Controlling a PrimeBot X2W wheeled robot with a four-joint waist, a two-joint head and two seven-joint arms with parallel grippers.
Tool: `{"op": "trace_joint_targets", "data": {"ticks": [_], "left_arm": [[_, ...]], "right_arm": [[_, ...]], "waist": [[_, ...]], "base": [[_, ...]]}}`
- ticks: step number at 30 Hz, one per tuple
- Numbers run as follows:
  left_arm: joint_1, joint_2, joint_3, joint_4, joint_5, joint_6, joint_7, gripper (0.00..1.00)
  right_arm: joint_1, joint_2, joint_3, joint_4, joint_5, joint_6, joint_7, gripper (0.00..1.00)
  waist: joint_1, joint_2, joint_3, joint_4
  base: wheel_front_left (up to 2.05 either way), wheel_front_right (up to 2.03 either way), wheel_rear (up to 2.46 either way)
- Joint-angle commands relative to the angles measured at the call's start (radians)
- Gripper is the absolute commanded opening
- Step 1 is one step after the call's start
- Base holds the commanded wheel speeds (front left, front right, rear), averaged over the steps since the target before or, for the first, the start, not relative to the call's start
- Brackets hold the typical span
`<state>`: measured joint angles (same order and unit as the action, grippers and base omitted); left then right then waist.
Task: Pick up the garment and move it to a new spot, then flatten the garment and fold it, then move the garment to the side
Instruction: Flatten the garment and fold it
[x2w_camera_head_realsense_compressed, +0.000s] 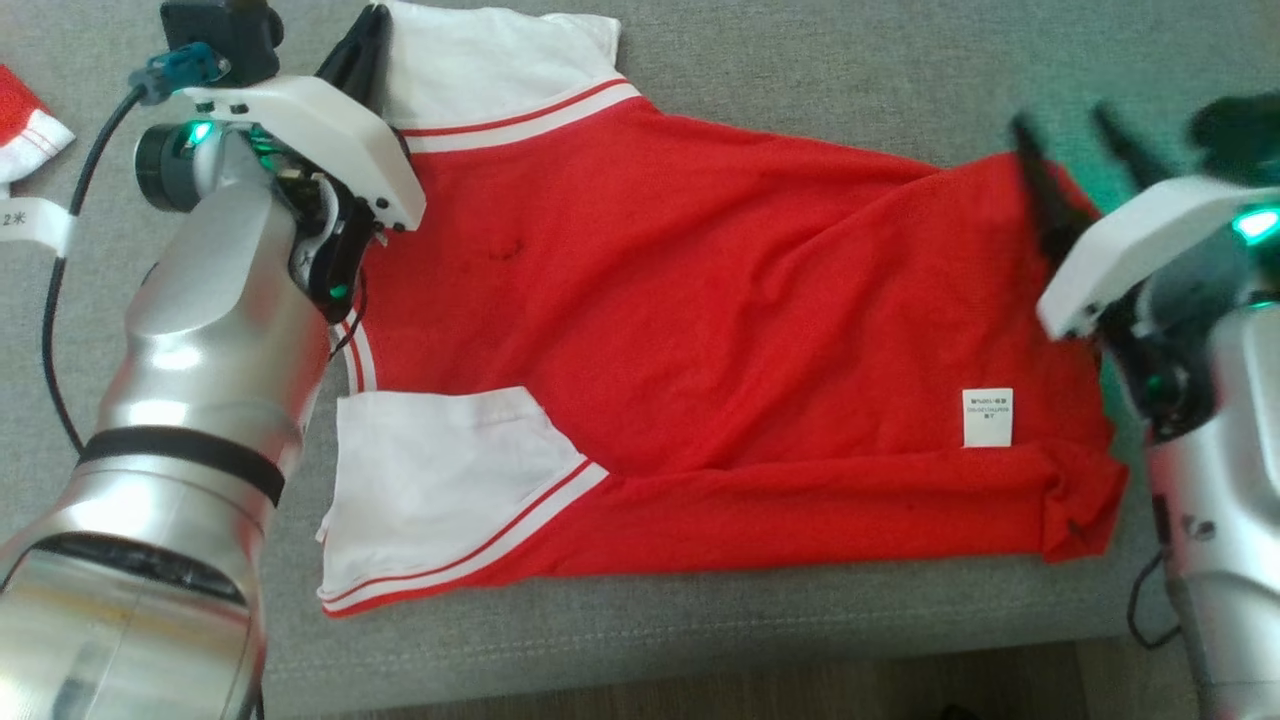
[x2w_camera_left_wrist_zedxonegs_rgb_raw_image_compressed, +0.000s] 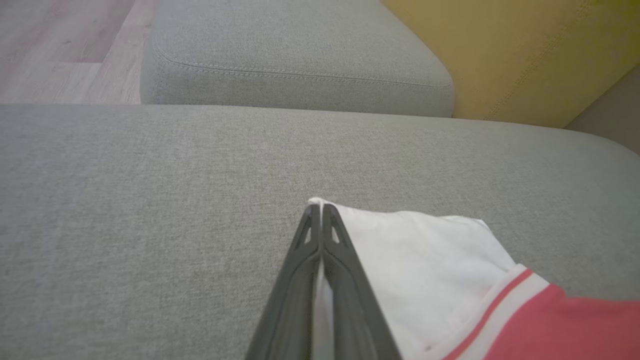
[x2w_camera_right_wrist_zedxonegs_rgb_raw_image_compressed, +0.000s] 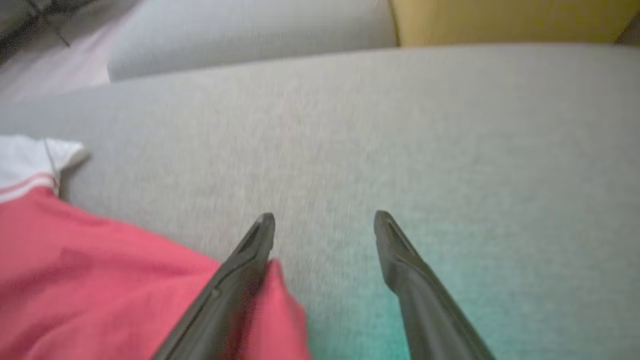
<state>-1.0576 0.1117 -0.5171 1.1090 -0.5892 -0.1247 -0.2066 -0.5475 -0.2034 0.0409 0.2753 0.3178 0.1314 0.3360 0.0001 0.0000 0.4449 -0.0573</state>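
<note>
The garment (x2w_camera_head_realsense_compressed: 700, 330) is a red shirt with white sleeves, spread across the grey sofa cushion (x2w_camera_head_realsense_compressed: 800, 90) with a white label near its right hem. My left gripper (x2w_camera_head_realsense_compressed: 372, 25) is at the far white sleeve's edge. In the left wrist view the left gripper (x2w_camera_left_wrist_zedxonegs_rgb_raw_image_compressed: 320, 209) is shut, with a strip of the white sleeve (x2w_camera_left_wrist_zedxonegs_rgb_raw_image_compressed: 435, 270) pinched between its fingers. My right gripper (x2w_camera_head_realsense_compressed: 1060, 125) hovers open over the shirt's far right corner. In the right wrist view the right gripper (x2w_camera_right_wrist_zedxonegs_rgb_raw_image_compressed: 324, 220) has one finger over the red cloth (x2w_camera_right_wrist_zedxonegs_rgb_raw_image_compressed: 100, 270) and the other over bare cushion.
Another red and white cloth (x2w_camera_head_realsense_compressed: 25, 130) lies at the far left, beside a black cable (x2w_camera_head_realsense_compressed: 60, 260) with a white tag. The cushion's front edge (x2w_camera_head_realsense_compressed: 650, 640) runs below the shirt. A second grey cushion (x2w_camera_left_wrist_zedxonegs_rgb_raw_image_compressed: 295, 50), a yellow cushion (x2w_camera_left_wrist_zedxonegs_rgb_raw_image_compressed: 525, 55) and wood floor (x2w_camera_left_wrist_zedxonegs_rgb_raw_image_compressed: 60, 45) lie beyond.
</note>
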Motion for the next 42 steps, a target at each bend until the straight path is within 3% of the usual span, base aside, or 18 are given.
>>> {"op": "trace_joint_targets", "data": {"ticks": [1,9,10,11,12,22,30,37,42], "left_arm": [[-0.035,0.03,0.005,-0.021,-0.016,-0.006,-0.017,0.0],[-0.026,0.04,-0.035,-0.022,-0.066,-0.006,-0.024,0.0],[-0.026,0.041,-0.04,-0.022,-0.071,-0.006,-0.025,0.0],[-0.026,0.042,-0.045,-0.021,-0.076,-0.006,-0.026,0.0],[-0.027,0.044,-0.049,-0.021,-0.081,-0.006,-0.027,0.0],[-0.032,0.062,-0.07,-0.044,-0.115,-0.006,-0.047,0.0],[-0.015,0.087,-0.038,-0.146,-0.118,-0.006,-0.055,0.0],[0.115,0.123,0.051,-0.363,-0.069,-0.003,-0.055,0.0],[0.323,0.152,0.104,-0.632,-0.009,0.019,-0.055,0.0]], "right_arm": [[-0.011,-0.024,0.059,0.0,0.03,-0.001,0.052,1.0],[0.014,-0.069,0.153,0.042,0.122,-0.001,0.174,1.0],[0.017,-0.071,0.154,0.039,0.129,-0.001,0.179,0.79],[0.019,-0.072,0.154,0.036,0.136,-0.001,0.182,0.28],[0.022,-0.073,0.153,0.035,0.14,-0.001,0.186,0.0],[-0.006,-0.066,0.08,-0.016,0.117,-0.001,0.03,0.0],[0.005,-0.053,0.063,-0.034,0.109,-0.001,-0.082,0.0],[0.07,-0.051,0.065,-0.072,0.124,-0.001,-0.126,0.0],[0.202,-0.044,0.053,-0.173,0.126,-0.001,-0.142,0.0]], "waist": [[-0.0001,0.0,-0.002,0.003],[-0.0001,0.0,-0.008,0.001],[-0.0001,0.0,-0.009,0.001],[-0.0001,0.0,-0.01,0.001],[-0.0001,0.0,-0.011,0.002],[-0.0001,0.0,-0.028,0.01],[-0.0001,0.0,-0.045,0.022],[-0.0001,0.0,-0.064,0.024],[-0.0001,0.0,-0.075,0.028]], "base": [[0.0,0.0,0.0],[0.0,0.0,0.0],[0.0,0.0,0.0],[0.0,0.0,0.0],[0.0,0.0,0.0],[0.0,0.0,0.0],[0.0,0.0,0.0],[0.0,0.0,0.0],[0.0,0.0,0.0]]}}
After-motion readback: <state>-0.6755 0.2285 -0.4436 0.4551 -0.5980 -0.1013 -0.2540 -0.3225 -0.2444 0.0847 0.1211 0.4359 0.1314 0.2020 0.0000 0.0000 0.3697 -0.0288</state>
